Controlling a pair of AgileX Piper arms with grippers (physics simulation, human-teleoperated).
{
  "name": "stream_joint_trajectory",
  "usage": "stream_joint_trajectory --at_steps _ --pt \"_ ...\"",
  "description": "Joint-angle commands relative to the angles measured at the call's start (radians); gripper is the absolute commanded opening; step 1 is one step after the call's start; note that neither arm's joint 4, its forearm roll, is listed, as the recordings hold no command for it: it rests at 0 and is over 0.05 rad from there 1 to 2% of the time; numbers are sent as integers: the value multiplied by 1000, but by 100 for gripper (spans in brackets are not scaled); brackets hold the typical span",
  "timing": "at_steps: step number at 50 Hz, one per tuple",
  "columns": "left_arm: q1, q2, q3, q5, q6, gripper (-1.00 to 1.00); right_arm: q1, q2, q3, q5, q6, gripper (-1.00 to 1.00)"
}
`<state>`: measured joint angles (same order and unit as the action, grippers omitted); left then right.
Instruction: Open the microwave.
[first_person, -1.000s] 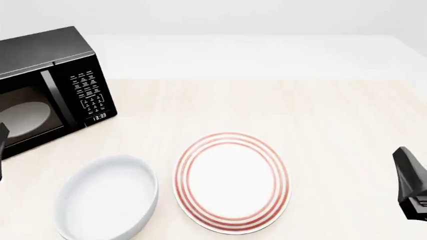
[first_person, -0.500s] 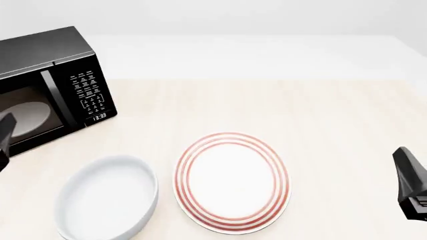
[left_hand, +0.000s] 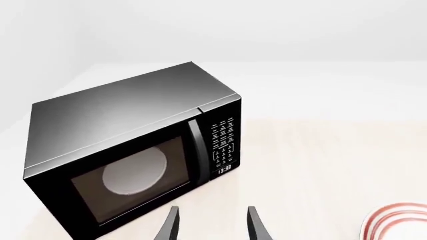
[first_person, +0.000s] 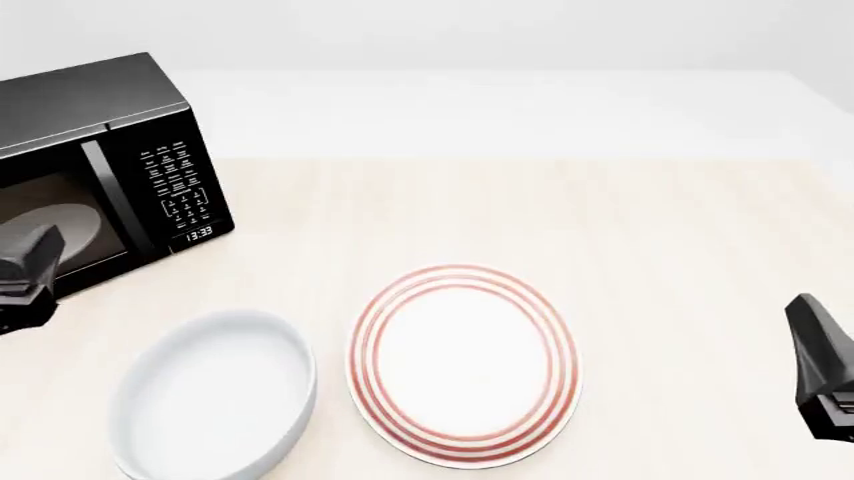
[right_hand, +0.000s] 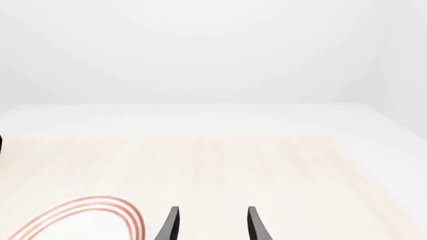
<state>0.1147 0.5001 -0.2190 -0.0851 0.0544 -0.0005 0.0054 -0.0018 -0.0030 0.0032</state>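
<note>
The left gripper (left_hand: 211, 227), fingers parted and empty, hangs just before the microwave (first_person: 100, 170) at the table's ten o'clock. Its upright bar handle (left_hand: 195, 152) lies toward twelve o'clock (door shut). The right gripper (right_hand: 211, 227), likewise spread, sits well apart.

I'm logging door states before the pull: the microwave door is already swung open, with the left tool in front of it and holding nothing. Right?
Not quite. The microwave door is shut, flush with the keypad, as the left wrist view shows. The left tool is in front of it, open and holding nothing.
</note>
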Motion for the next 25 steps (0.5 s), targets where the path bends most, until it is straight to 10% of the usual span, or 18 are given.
stream_joint_trajectory --at_steps 1,25 --pt "4 94 36 -114 0 100 0 0 0 0 0 100" --pt "19 220 -31 -159 8 100 0 0 0 0 0 100"
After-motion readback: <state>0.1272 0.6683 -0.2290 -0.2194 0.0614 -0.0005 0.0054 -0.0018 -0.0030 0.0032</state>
